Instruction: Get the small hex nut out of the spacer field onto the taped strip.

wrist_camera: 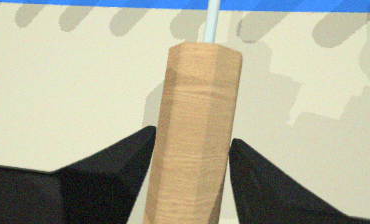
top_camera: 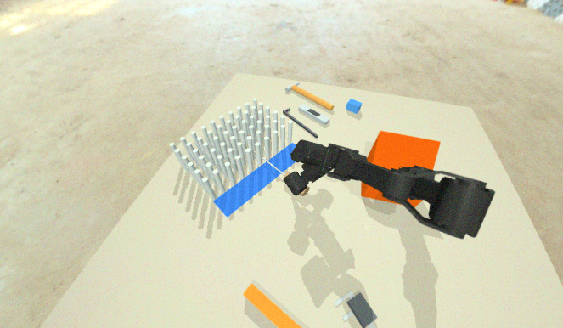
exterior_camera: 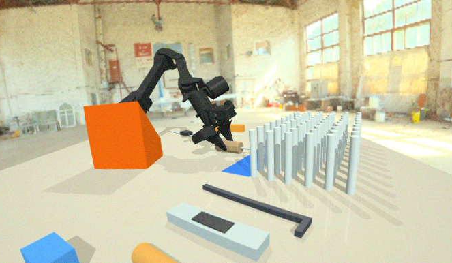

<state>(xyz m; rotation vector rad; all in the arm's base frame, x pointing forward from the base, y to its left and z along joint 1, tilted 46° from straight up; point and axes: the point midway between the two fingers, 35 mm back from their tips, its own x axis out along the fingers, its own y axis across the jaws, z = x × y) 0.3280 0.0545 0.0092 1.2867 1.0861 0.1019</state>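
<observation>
With its fingers closed on a faceted wooden handle [top_camera: 304,190] [exterior_camera: 230,146] [wrist_camera: 196,130], the gripper [exterior_camera: 227,144] [wrist_camera: 193,140] holds a tool whose thin, pale metal rod [top_camera: 273,166] [exterior_camera: 245,148] [wrist_camera: 212,22] reaches over the smooth blue strip [top_camera: 255,180] [exterior_camera: 242,167] [wrist_camera: 111,4] toward the spacers [top_camera: 238,158] [exterior_camera: 309,160]. The grain runs in fine bands across the handle, and the black, tapered fingers press it from both sides. Slim, round and pale gray, the spacers stand upright in rows. The nut cannot be made out, and whether it lies among them cannot be told.

The matte black arm [top_camera: 363,170] [exterior_camera: 169,65] rises behind a flat-sided orange block [top_camera: 408,149] [exterior_camera: 114,136], bends at a high elbow and slopes down to the gripper, its fingers angled low near the table [top_camera: 160,255] [exterior_camera: 94,211] [wrist_camera: 46,100].

Beside the field lie a dark, square-edged L-shaped bar [top_camera: 301,123] [exterior_camera: 254,203], a pale gray bar [top_camera: 306,110] [exterior_camera: 244,236] with a dark inset, and a hammer [top_camera: 312,98] [exterior_camera: 150,253] with a rounded orange handle. A small blue block [top_camera: 353,105] [exterior_camera: 51,250] sits near them.
</observation>
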